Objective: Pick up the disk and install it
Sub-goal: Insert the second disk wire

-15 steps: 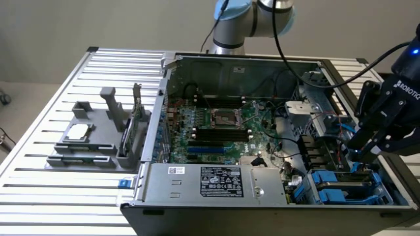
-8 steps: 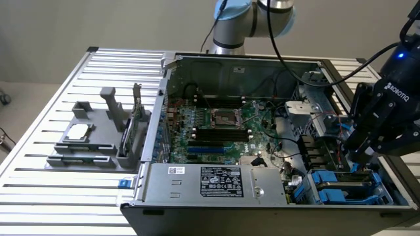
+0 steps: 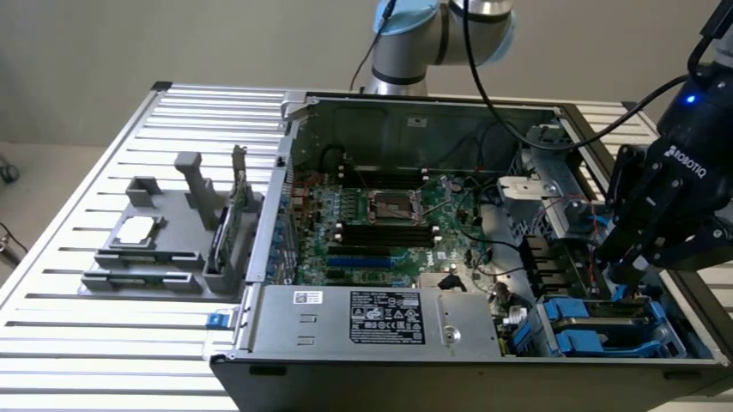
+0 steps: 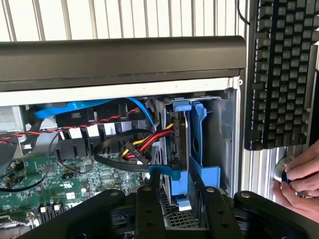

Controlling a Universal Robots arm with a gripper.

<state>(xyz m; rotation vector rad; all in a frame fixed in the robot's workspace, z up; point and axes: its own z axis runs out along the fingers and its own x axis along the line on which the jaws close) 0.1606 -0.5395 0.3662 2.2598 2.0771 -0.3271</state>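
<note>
The gripper (image 4: pixel 177 196) holds its jaws part open around the disk (image 4: pixel 182 144), which stands upright in the computer case (image 3: pixel 458 378) drive bay.

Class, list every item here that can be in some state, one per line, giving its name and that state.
computer case: side panel off, interior exposed.
disk: standing on edge in the blue drive bay, between the gripper's fingers.
gripper: fingers either side of the disk's blue carrier.
CPU socket: no cooler on it.
keyboard: beside the case, untouched.
</note>
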